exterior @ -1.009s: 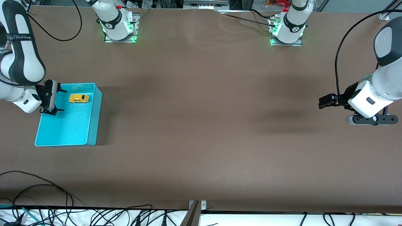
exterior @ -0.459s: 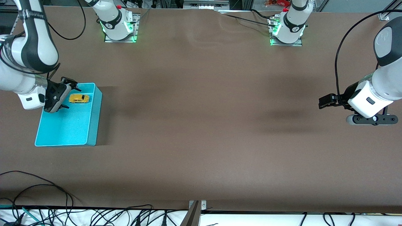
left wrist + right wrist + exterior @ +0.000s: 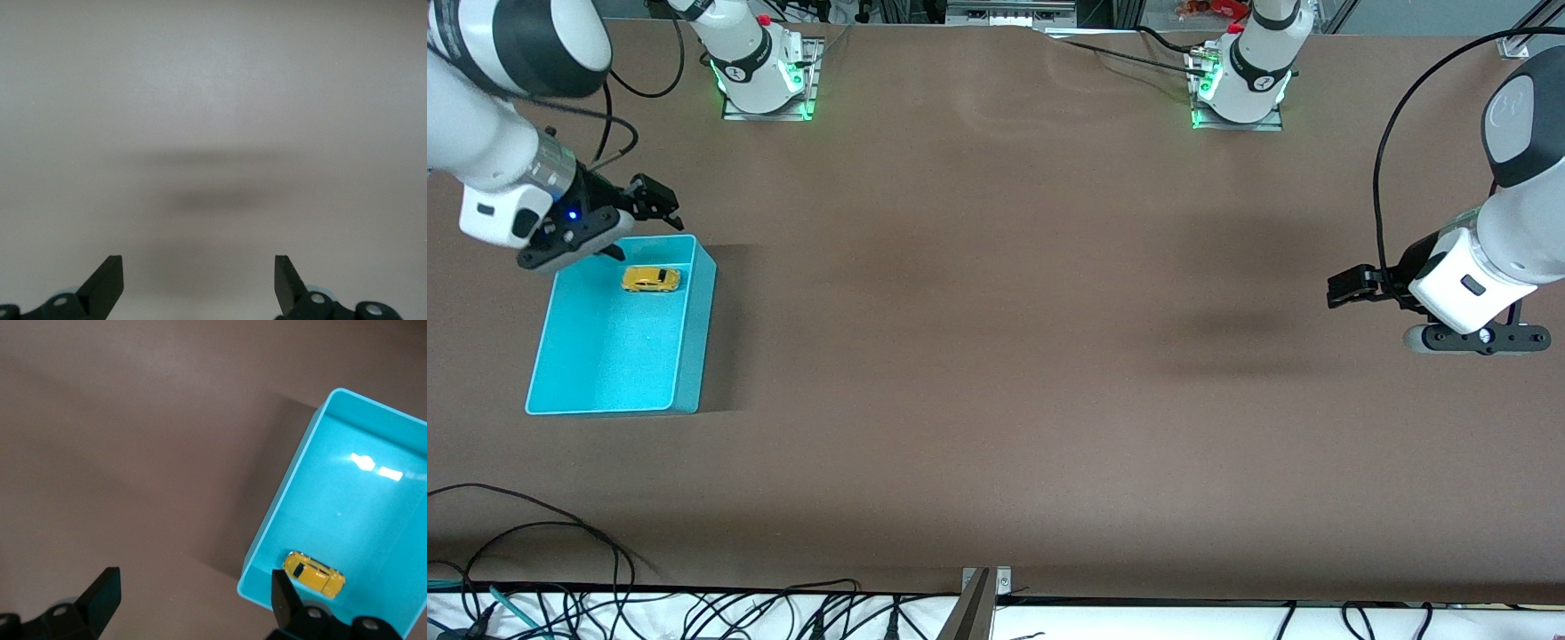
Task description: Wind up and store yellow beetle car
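Note:
The yellow beetle car (image 3: 651, 279) lies on its wheels inside the turquoise bin (image 3: 605, 364), close to the bin's wall that is farther from the front camera. In the right wrist view the car (image 3: 315, 573) shows just inside the bin's rim (image 3: 280, 500). My right gripper (image 3: 643, 231) hangs open and empty over the bin's farther edge and the table beside it; its opening (image 3: 193, 583) frames bare table. My left gripper (image 3: 1347, 289) waits open over bare table at the left arm's end, with nothing between its fingers (image 3: 199, 263).
The bin stands at the right arm's end of the brown table (image 3: 996, 356). Both arm bases (image 3: 765, 80) (image 3: 1240, 84) stand along the table's farther edge. Cables (image 3: 534, 569) trail at the edge nearest the front camera.
My right gripper has lifted out of the bin and swung toward the robot bases, turning as it went. The car stays where it lay. The left arm has not moved.

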{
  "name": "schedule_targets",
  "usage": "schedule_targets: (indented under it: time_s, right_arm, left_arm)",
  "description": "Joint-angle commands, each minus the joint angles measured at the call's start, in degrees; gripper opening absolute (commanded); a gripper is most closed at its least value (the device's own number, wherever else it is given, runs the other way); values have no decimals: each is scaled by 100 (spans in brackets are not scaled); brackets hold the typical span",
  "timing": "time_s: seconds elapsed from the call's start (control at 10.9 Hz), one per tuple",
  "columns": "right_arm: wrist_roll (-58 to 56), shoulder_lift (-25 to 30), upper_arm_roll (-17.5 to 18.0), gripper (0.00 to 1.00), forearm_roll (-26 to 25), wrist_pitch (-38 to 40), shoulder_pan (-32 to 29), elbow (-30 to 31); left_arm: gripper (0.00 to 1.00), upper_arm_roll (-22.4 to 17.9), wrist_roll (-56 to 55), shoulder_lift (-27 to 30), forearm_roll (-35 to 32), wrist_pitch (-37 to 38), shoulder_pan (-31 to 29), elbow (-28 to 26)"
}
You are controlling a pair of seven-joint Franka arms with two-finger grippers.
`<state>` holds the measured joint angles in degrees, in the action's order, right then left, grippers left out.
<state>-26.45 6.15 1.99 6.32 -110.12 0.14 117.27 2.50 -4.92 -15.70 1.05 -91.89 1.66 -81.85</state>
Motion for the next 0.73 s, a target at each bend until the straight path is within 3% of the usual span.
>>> schedule_targets:
  time_s: [0.0,0.37,0.46,0.64]
  right_arm:
    - [1146,307,81,100,-34,646,30,-395]
    - [2186,184,564,100,-700,931,188,-1144]
    - [2162,202,592,100,-955,896,188,-1145]
    - [2109,158,409,100,-940,713,179,-1162]
  left_arm:
    - [100,-13,52,-13,-17,93,36,108]
    - [100,-13,52,-13,-17,93,36,108]
    - [100,-13,52,-13,-17,93,36,108]
    - [100,-13,52,-13,-17,93,36,108]
